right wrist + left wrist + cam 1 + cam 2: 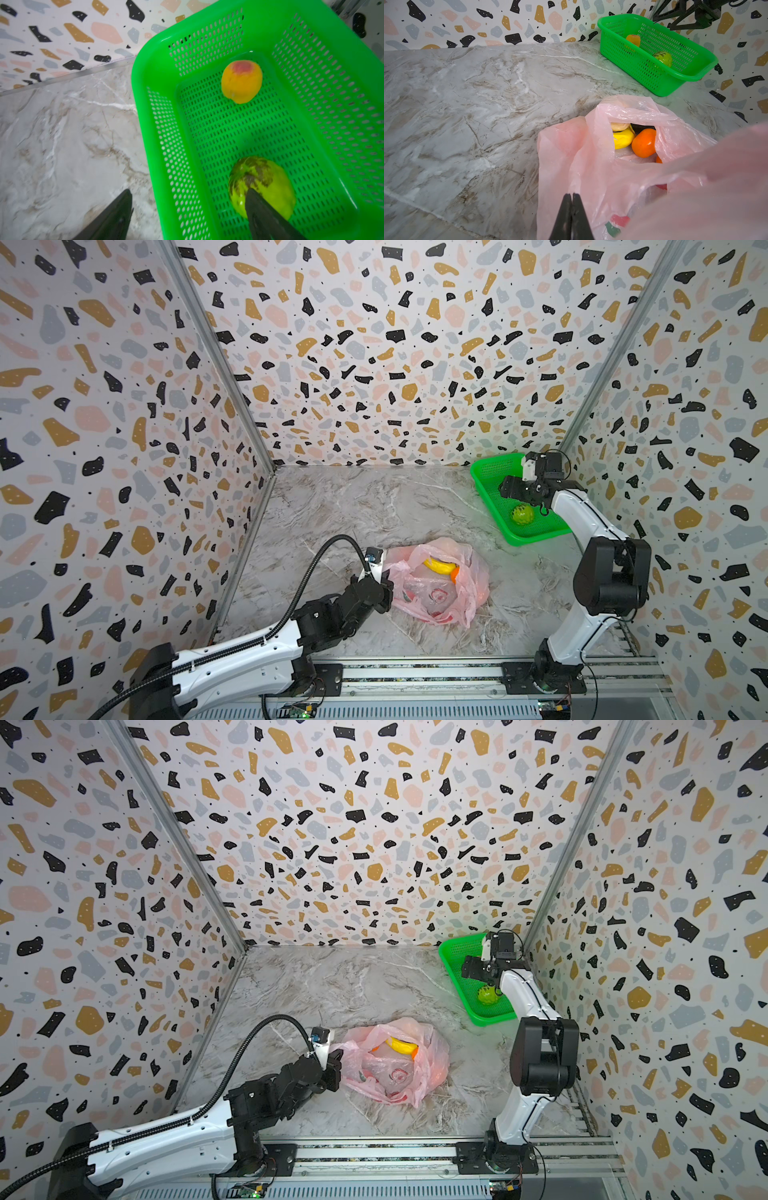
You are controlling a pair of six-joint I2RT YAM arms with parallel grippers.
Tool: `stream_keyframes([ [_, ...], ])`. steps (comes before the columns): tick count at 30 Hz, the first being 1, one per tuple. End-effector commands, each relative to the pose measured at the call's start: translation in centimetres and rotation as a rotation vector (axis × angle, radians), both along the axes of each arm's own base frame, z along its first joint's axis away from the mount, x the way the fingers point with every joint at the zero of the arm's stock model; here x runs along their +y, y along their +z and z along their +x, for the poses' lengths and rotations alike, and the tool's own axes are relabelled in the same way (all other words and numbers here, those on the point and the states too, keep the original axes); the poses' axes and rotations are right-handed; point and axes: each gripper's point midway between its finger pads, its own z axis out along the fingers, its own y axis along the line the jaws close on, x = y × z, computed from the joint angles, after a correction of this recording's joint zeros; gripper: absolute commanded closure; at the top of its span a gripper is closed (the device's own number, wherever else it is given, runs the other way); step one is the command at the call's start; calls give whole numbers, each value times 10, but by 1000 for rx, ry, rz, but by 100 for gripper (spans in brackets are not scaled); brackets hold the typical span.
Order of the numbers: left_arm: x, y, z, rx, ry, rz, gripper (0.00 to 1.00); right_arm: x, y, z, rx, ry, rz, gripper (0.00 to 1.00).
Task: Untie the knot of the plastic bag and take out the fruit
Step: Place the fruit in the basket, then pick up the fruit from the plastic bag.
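- While the bag [436, 585] lies open-mouthed on the table [353, 506], the left gripper [572, 199] sits at its edge, jaws pressed together; whether plastic is pinched cannot be told.
- Banana [623, 138], orange [643, 143] and a cream fruit [619, 126] sit inside the bag.
- Right gripper [189, 197] hangs spread over the basket [353, 93], empty.
- Peach [241, 81] and green fruit [268, 180] lie in the basket, apart.

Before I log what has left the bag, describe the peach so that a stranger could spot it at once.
Find the green basket in the far right corner of the marble table. Two fruits lie inside, apart from each other; the peach is the smooth yellow-orange one with a red blush, not the green round fruit with dark streaks.
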Motion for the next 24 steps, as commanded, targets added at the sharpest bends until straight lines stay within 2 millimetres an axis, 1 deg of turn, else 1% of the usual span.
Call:
stream_keyframes([
  [1, -5, 17, 2, -39, -4, -56, 100, 27, 21, -35, -7, 93, 39, 13],
  [5, -7, 18, 2, -44, -8, -64, 100, 49, 32, -73, -27, 165, 86, 14],
  [8, -7, 18, 2, -46, -9, -65, 100, 60, 37, -101, -26, 205, 102, 14],
  [12, -6, 18, 2, -50, -10, -68, 100, 76, 47, -134, -31, 275, 123, 14],
  [15, -6, 18, 2, -49, -13, -70, 100, 94, 54, -158, -22, 347, 130, 14],
  [18, -5, 17, 1, -47, -14, -68, 100, 124, 56, -185, -11, 450, 144, 14],
  [21, -4, 17, 0, -45, -13, -67, 100, 159, 58, -213, -7, 569, 192, 14],
  [24, -3, 17, 1, -46, -5, -64, 100, 192, 53, -240, 17, 665, 231, 15],
])
